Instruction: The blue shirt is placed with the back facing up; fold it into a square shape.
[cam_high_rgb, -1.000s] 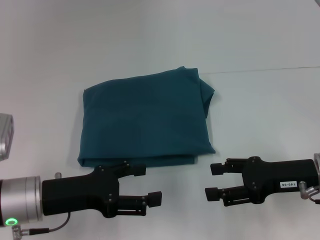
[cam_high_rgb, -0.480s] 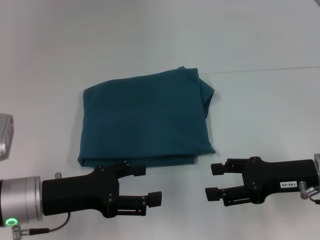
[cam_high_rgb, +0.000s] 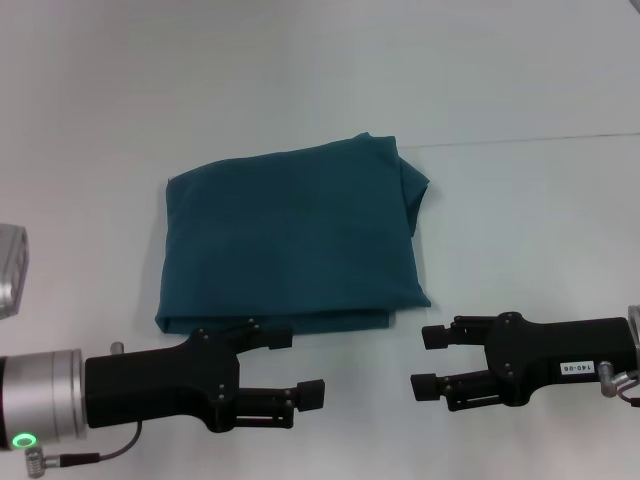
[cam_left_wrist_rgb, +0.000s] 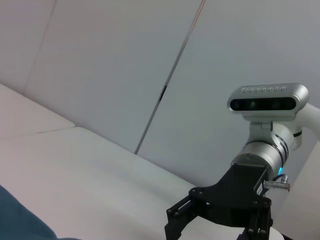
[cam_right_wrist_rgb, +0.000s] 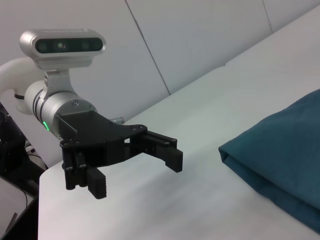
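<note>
Left gripper (cam_high_rgb: 285, 368) held still, fingers spread; right gripper (cam_high_rgb: 428, 362) fingers spread; soft matte blue shirt (cam_high_rgb: 290, 240) folded squarish.

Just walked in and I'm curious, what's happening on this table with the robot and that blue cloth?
The blue shirt lies folded into a rough square on the white table. Neither arm is touching it: the left hand and the right hand hover open at the near edge, facing each other, both empty.

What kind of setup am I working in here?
Probably a lab test bench: a bare white table, plain pale wall panels behind, and only the folded blue shirt beyond the open left gripper and right gripper.
</note>
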